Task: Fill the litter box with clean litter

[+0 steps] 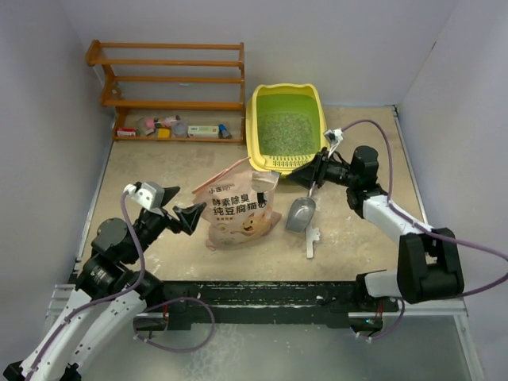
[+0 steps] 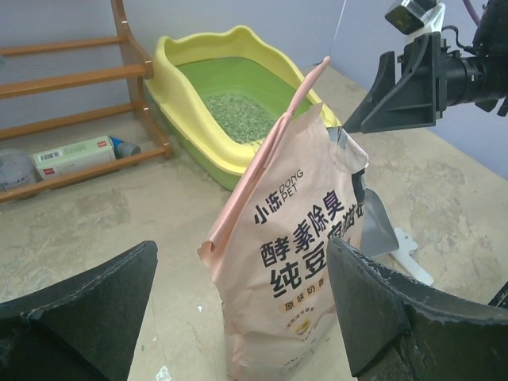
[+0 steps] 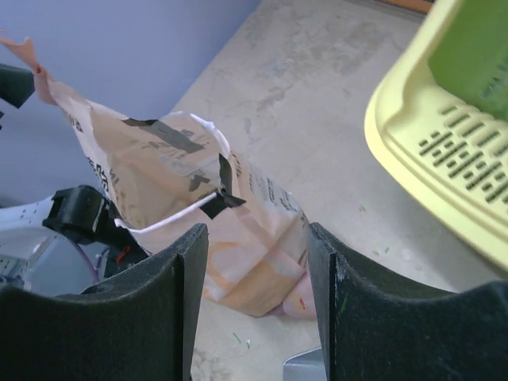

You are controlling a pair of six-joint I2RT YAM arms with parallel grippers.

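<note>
Watch the bag (image 1: pixel 240 208). It stands unsupported near the middle of the table (image 1: pixel 159 163), top open and its flap leaning, so a sideways brush from either arm could topple it and spill granules short of the target. A pinch on the thin flap alone could also slip (crinkled paper gives little to bite).

Your left gripper (image 1: pixel 186 205) reaches in from the near left corner and sits just beside the bag, jaws spread wide and empty. Your right gripper (image 1: pixel 304 176) hangs at the slotted front lip of the litter box (image 1: pixel 279 163), above the scoop (image 1: pixel 300 214), moderately parted and holding nothing.

The box sits at the far edge, right of centre, with clean litter (image 1: pixel 286 131) covering the floor inside.
</note>
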